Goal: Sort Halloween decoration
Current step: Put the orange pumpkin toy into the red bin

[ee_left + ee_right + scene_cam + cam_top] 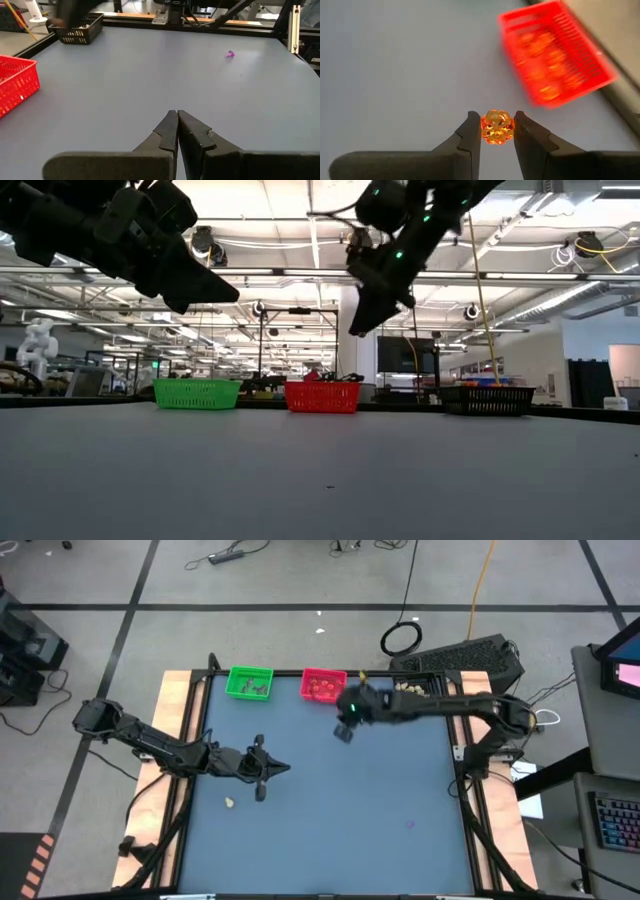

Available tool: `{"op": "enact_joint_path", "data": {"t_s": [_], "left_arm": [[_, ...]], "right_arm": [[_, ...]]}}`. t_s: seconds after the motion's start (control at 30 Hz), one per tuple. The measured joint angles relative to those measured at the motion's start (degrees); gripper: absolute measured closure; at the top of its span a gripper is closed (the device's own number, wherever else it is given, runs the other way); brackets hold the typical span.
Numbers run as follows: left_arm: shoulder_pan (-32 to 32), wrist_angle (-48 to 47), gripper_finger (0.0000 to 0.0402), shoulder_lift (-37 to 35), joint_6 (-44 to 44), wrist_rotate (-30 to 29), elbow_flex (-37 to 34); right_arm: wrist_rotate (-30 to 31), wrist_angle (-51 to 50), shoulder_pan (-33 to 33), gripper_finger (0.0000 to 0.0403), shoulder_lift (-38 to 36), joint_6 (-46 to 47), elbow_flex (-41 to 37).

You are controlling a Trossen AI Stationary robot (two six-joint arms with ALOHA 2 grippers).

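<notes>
My right gripper [345, 730] hangs above the table, just in front of the red tray [322, 685], shut on a small orange-red trinket [496, 127]. In the low view my right gripper [362, 320] is well above the tabletop. My left gripper [285, 768] waits shut over the table's left half with nothing between its fingers [170, 125]. A cream-white trinket [230, 803] lies on the table near the left arm. A purple trinket [229, 54] lies on the right half of the table. My right gripper pinches the orange-red trinket by its two opposite sides [484, 127] between its two fingertips. The fingers slant downward, coming from the table's right side. The trinket is lifted clear of the table.
A green tray [249, 682], the red tray [555, 55] with orange-red pieces in it, and a black tray [415, 687] stand in a row along the far edge. The middle of the blue-grey tabletop [330, 810] lies bare.
</notes>
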Motion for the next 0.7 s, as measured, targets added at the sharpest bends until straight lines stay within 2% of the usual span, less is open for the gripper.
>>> {"op": "enact_joint_path", "data": {"t_s": [0.1,0.33,0.53,0.7], "left_arm": [[0.0,0.0,0.0385,0.0,0.0,0.0,0.0],[0.0,0.0,0.0385,0.0,0.0,0.0,0.0],[0.0,-0.1,0.0385,0.0,0.1,0.0,0.0],[0.0,-0.1,0.0385,0.0,0.2,0.2,0.0]], "right_arm": [[-0.4,0.0,-5.3,0.0318,3.7,-4.7,4.3],[-6.5,-1.3,-14.4,0.0317,17.8,-10.0,18.2],[-9.3,-11.1,-17.8,0.0316,29.1,-10.3,30.2],[-13.6,-13.4,-18.9,0.0315,34.9,-10.1,36.4]]}}
